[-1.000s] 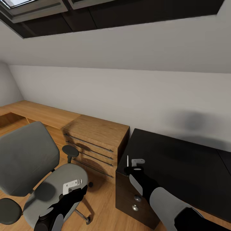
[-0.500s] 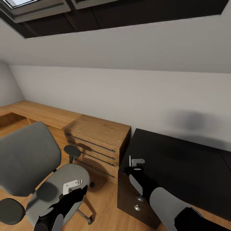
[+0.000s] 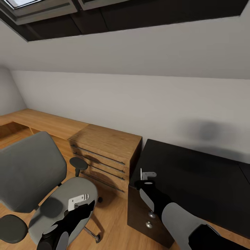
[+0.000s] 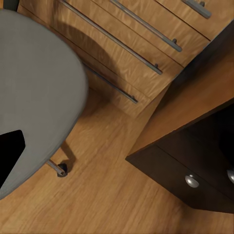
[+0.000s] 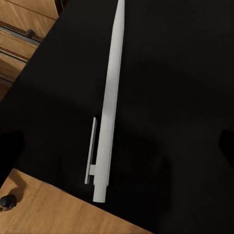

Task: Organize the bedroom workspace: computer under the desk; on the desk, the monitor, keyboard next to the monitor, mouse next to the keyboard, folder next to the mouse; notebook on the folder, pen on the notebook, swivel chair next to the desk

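The white pen [image 3: 141,173] [image 5: 109,112] lies on the glossy black desk [image 3: 198,173] near its left front corner. My right gripper [image 3: 143,181] [image 5: 117,144] hovers just above the pen, open, with its dark fingers spread to either side. The grey swivel chair [image 3: 33,170] stands left of the desk with a bare seat [image 4: 34,92]. My left gripper [image 3: 85,205] hangs open over the front of that seat, holding nothing. The computer, monitor, keyboard, mouse, folder and notebook are out of view.
A low light-wood cabinet [image 3: 106,151] with bar handles stands between chair and desk. The desk's black drawer unit [image 3: 140,211] has round silver knobs [image 4: 191,181]. Wooden floor [image 4: 97,195] runs under the chair's wheeled base. A white wall closes the back.
The camera has turned slightly, so the whole picture has slid a little to the right. Desk and pen have drifted with it, but the pen is still at my right gripper. Both arms keep their poses.
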Tool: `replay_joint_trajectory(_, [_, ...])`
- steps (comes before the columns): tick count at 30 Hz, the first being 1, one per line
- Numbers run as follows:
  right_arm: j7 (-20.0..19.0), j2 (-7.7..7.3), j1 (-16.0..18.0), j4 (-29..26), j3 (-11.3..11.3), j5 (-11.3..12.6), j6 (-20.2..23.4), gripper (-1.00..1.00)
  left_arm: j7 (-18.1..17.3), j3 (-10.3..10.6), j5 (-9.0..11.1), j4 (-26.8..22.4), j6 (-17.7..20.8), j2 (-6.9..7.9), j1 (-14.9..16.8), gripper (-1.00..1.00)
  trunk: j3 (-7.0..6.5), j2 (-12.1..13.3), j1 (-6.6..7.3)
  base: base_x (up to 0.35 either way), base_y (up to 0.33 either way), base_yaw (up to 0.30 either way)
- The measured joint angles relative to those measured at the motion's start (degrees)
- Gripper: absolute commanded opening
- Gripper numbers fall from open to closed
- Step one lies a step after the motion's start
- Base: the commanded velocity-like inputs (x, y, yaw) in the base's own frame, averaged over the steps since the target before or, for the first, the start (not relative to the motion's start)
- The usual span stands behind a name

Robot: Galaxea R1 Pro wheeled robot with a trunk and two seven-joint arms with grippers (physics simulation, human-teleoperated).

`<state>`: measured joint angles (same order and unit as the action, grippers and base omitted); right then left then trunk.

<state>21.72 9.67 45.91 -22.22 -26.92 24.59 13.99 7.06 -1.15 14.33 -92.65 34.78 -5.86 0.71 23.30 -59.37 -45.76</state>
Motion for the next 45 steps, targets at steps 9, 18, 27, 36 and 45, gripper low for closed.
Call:
replay_joint_trajectory(9, [0.06, 0.05, 0.0, -0.07, -0.03, 0.01, 0.0, 1.0, 0.0, -0.02, 0.0, 0.0, 0.06, 0.0, 0.01, 1.0, 0.0, 0.0, 0.02, 0.07, 0.008, 0.0])
replay_joint_trajectory(18, [0.09, 0.05, 0.0, -0.14, -0.02, 0.01, 0.05, 1.0, 0.0, -0.04, 0.0, 0.08, 0.16, 0.0, 0.01, 1.0, 0.0, 0.0, 0.0, 0.072, 0.004, 0.0])
replay_joint_trajectory(27, [0.17, 0.05, 0.0, -0.11, -0.02, 0.01, 0.15, 1.0, 0.0, -0.04, 0.0, 0.08, 0.18, 0.0, 0.0, 1.0, 0.0, 0.0, 0.0, 0.007, 0.0, 0.0])
replay_joint_trajectory(36, [0.42, 0.04, 0.0, -0.05, 0.07, 0.63, 1.32, 1.0, 0.0, -0.04, 0.0, 0.02, 0.15, 0.0, 0.01, 1.0, 0.0, 0.0, 0.0, 0.0, 0.0, 0.0])
replay_joint_trajectory(45, [0.5, 0.05, 0.0, -0.23, 0.07, 2.21, 3.74, 1.0, 0.0, -0.05, -0.03, 0.02, 0.1, 0.0, 0.02, 1.0, 0.0, 0.0, 0.0, 0.0, 0.0, 0.0])
